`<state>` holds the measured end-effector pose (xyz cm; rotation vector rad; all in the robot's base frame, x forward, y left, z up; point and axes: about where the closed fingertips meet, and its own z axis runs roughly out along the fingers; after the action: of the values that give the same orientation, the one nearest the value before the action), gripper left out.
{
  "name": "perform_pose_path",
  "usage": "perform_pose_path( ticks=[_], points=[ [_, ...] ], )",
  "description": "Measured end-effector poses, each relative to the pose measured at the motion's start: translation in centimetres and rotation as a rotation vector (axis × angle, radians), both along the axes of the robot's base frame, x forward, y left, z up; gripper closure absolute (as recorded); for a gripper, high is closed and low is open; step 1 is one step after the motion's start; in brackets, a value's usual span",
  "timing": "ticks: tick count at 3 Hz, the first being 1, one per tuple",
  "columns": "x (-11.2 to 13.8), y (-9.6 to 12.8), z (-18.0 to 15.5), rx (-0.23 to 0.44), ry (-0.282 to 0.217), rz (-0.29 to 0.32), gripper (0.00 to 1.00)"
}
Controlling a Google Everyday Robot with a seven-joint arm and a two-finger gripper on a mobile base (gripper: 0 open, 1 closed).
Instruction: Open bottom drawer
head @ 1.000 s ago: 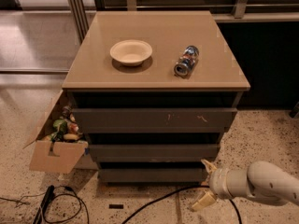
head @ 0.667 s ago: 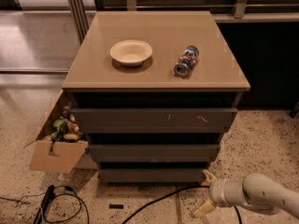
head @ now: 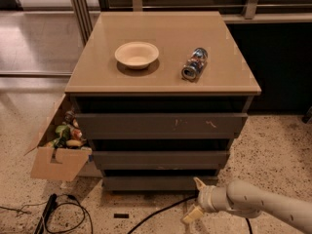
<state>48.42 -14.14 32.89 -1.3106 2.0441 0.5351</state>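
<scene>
low, hand (head: 193, 201) beside bottom drawer (head: 151, 183)

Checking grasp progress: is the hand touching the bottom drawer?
Cannot tell. Camera view: the hand, open, low right; its upper fingertip overlaps the bottom drawer front.

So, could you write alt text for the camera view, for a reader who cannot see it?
A robot gripper, jaws open, sits low by the right end of the bottom drawer of a three-drawer cabinet. On top are a bowl and a can on its side; an open box stands beside it.
</scene>
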Motion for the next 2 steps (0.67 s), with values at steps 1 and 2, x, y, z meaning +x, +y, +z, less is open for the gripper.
perform_pose_path(
  ticks=[1,2],
  points=[
    [0.0,0.2,0.0,0.002,-0.002,0.003,0.0],
    [0.4,3.0,-0.8,0.041,-0.048,0.039,0.0]
  ],
)
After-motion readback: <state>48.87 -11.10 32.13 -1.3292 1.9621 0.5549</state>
